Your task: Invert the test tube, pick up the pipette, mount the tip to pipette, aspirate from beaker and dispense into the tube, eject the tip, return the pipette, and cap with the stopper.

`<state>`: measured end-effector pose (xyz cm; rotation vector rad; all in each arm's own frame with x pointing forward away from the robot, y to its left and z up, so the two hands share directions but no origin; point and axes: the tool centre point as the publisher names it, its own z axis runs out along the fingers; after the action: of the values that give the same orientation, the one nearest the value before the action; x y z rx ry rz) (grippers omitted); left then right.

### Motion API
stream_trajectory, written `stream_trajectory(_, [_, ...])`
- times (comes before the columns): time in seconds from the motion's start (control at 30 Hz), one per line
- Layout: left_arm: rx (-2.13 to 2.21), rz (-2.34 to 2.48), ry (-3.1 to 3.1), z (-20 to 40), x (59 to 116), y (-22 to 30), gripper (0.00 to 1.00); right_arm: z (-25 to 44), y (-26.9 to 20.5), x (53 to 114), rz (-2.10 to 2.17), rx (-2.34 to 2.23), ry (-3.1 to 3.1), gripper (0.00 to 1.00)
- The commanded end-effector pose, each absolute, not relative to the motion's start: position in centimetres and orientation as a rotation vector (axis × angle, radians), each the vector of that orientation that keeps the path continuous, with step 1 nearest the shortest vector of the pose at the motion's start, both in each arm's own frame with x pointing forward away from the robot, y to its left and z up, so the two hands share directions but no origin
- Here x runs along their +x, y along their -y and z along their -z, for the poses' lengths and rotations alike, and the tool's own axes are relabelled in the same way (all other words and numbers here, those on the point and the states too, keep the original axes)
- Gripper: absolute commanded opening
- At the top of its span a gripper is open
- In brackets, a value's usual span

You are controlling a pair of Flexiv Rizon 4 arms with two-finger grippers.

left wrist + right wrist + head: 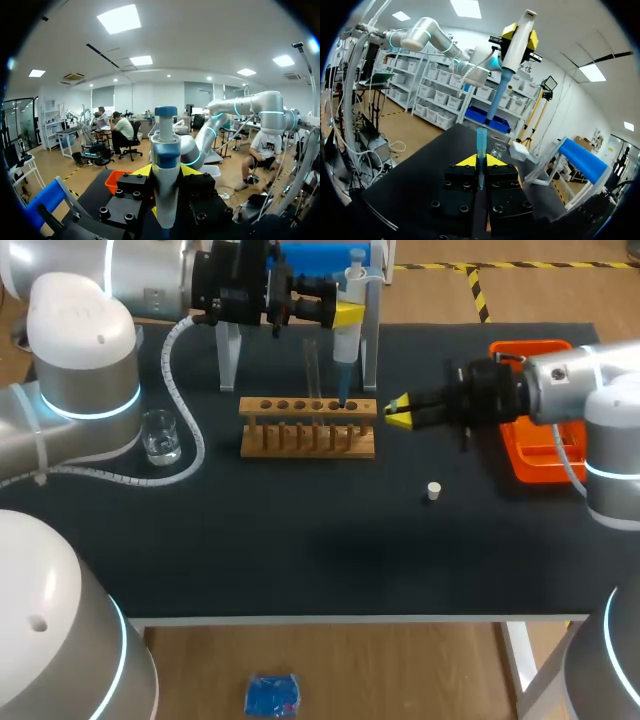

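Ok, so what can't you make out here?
The tip in the right gripper: too small in head view.
The pipette's lower end: left wrist view, cut off at the edge, past the left gripper.
The tray's contents: head view, covered by the right arm.
The beaker's fill: head view, too small.

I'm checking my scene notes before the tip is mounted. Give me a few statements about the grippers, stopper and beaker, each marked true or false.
1. The left gripper is shut on the pipette. True.
2. The right gripper is empty. False: it is shut on a blue tip.
3. The stopper caps the test tube. False: it lies on the table, apart from the rack.
4. The beaker stands on the table, apart from the rack. True.
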<state>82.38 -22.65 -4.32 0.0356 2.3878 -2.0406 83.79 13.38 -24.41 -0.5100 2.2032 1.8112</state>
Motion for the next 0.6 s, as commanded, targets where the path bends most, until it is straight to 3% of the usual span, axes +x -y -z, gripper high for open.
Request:
stream_trajectory(0.03, [0.035, 2.045, -2.38, 4.4, 82.3, 22.7, 0.0, 24.9, -14.4, 84.0, -1.793, -0.554, -2.208, 0.0])
stream_trajectory(0.6, [0.035, 2.045, -2.38, 4.4, 82.3, 22.7, 0.0, 26.3, -17.7, 85.5, -1.718, -0.624, -2.269, 0.0])
